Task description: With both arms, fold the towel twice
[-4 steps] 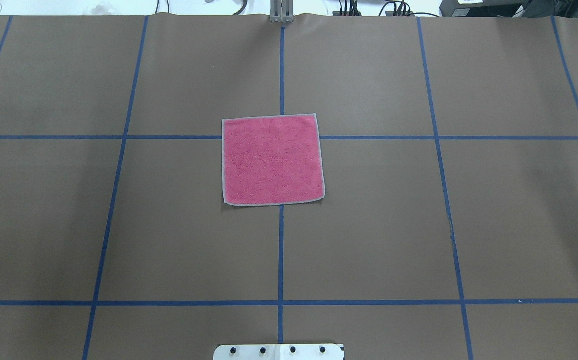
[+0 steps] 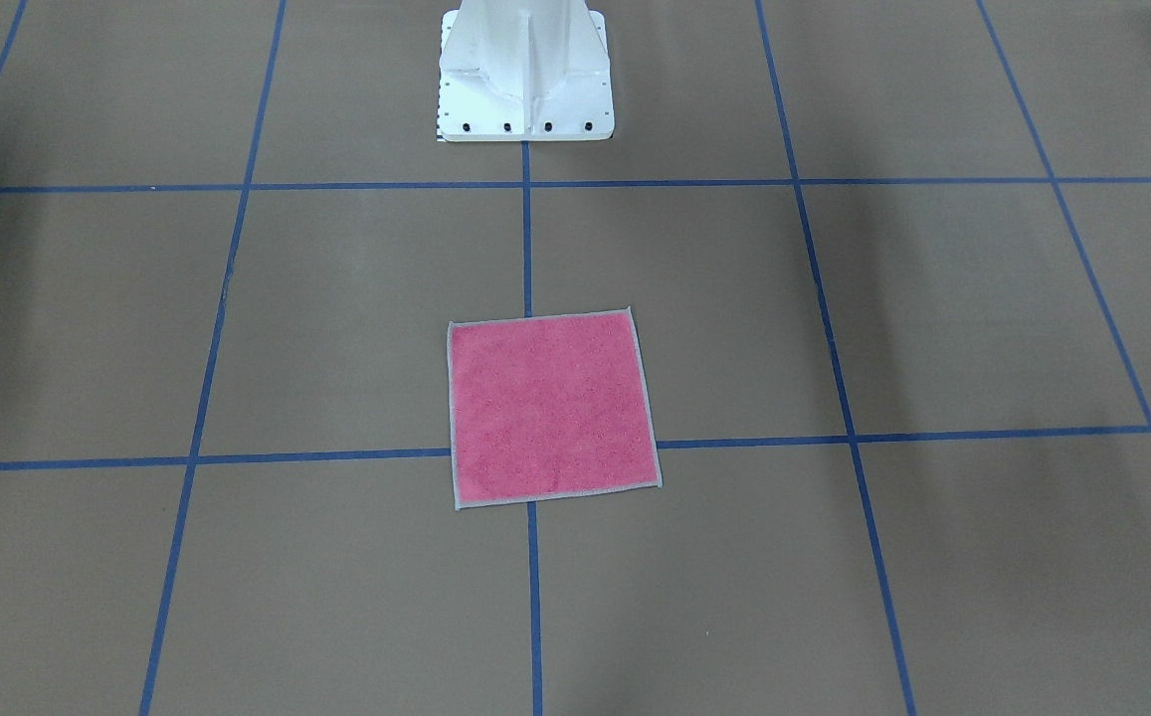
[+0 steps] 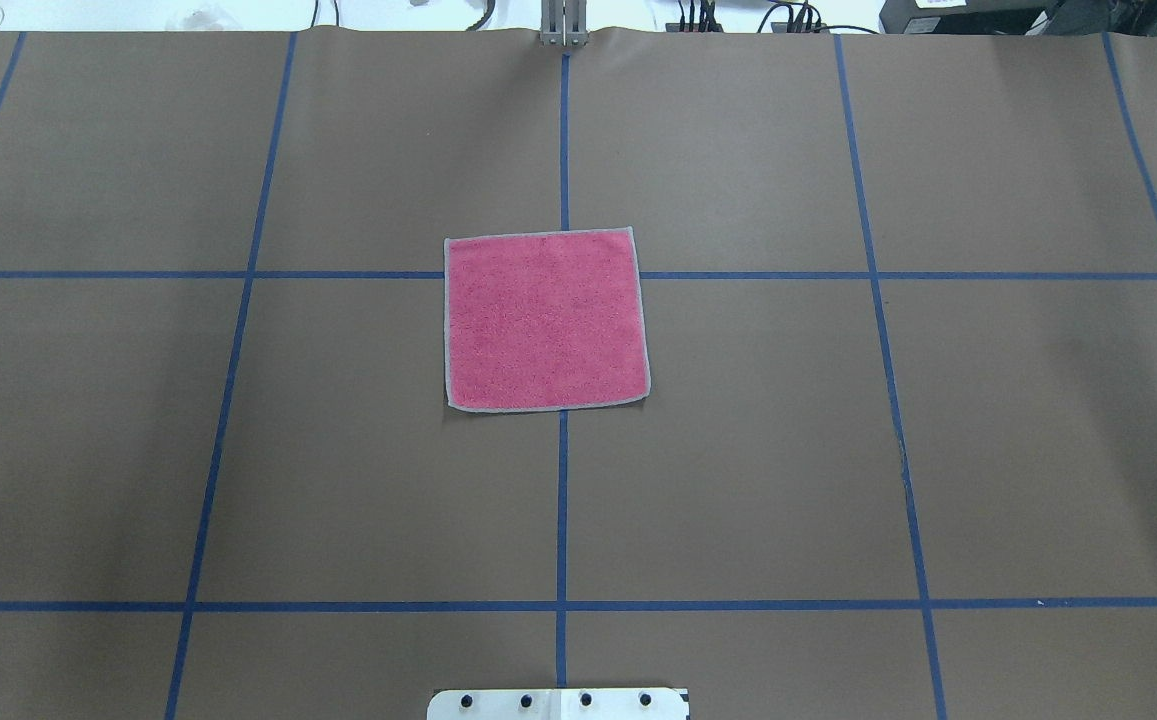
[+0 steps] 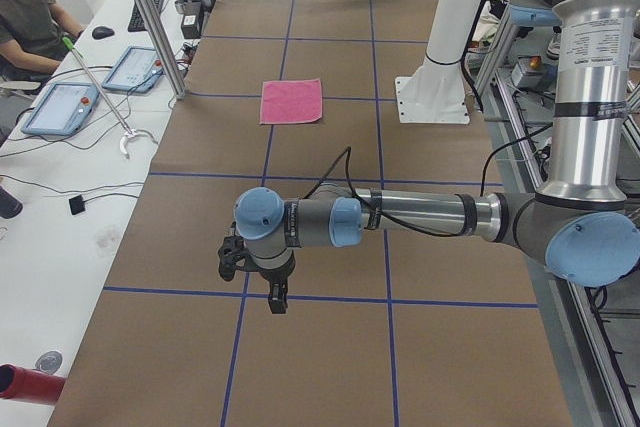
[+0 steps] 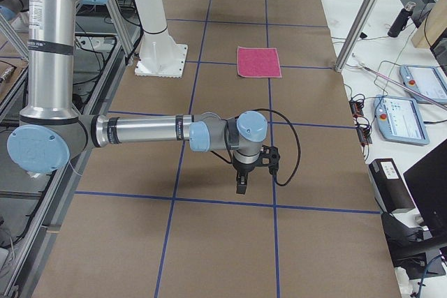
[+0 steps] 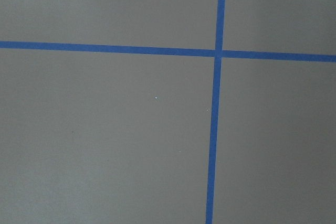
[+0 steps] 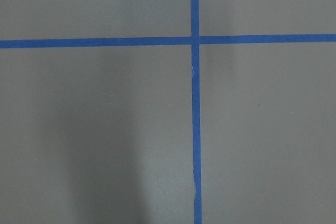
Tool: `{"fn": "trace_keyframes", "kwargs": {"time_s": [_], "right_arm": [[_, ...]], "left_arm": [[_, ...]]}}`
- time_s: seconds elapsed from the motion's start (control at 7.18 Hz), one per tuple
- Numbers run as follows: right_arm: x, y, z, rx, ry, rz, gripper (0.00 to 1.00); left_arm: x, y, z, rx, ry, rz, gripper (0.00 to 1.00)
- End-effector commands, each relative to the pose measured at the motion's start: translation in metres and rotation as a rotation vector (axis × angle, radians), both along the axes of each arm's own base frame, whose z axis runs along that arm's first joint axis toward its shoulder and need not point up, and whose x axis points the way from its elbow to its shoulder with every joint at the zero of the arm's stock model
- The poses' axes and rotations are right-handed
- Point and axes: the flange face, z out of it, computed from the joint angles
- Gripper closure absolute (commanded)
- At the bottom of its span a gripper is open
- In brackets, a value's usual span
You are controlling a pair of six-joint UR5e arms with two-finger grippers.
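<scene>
Towel (image 3: 546,322) flat, pink face up; no fold begun.
Left gripper (image 4: 275,299) and right gripper (image 5: 241,183) hang well apart from it, both open; next move likely: reach its corners.

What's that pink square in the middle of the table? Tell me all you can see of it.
It is a square towel of fuzzy pink terry cloth with a light grey stitched edging. It lies flat and unfolded, pink face up, on the brown table, covering a crossing of blue tape lines. Nothing but the table touches it.
</scene>
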Motion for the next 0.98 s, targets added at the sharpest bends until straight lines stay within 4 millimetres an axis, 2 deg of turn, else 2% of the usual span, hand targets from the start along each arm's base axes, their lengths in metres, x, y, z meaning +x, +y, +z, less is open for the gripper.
{"fn": "trace_keyframes", "kwargs": {"time_s": [0.0, 0.14, 0.28, 0.42, 0.56, 0.7, 0.84], "right_arm": [[-0.001, -0.001, -0.006, 0.012, -0.009, -0.003, 0.0], [-0.004, -0.001, -0.012, 0.027, -0.019, -0.014, 0.0], [-0.005, -0.004, -0.022, 0.047, -0.033, -0.015, 0.0], [-0.008, -0.006, -0.024, 0.074, -0.047, -0.02, 0.0], [-0.009, -0.006, -0.027, 0.136, -0.068, -0.024, 0.0], [-0.01, 0.002, -0.018, 0.121, -0.086, -0.024, 0.0], [-0.015, 0.003, -0.014, 0.107, -0.155, -0.031, 0.0]], "left_arm": [[0.002, 0.012, 0.008, -0.014, 0.008, 0.002, 0.0], [0.002, 0.027, -0.007, 0.011, 0.017, -0.001, 0.0], [0.004, 0.036, -0.003, -0.003, 0.041, -0.023, 0.0], [0.009, 0.036, -0.015, -0.122, 0.109, -0.148, 0.0], [0.012, 0.054, -0.034, -0.108, 0.144, -0.159, 0.0], [0.012, 0.059, -0.039, -0.057, 0.147, -0.154, 0.0], [0.014, 0.055, -0.047, 0.024, 0.153, -0.147, 0.0]]}}
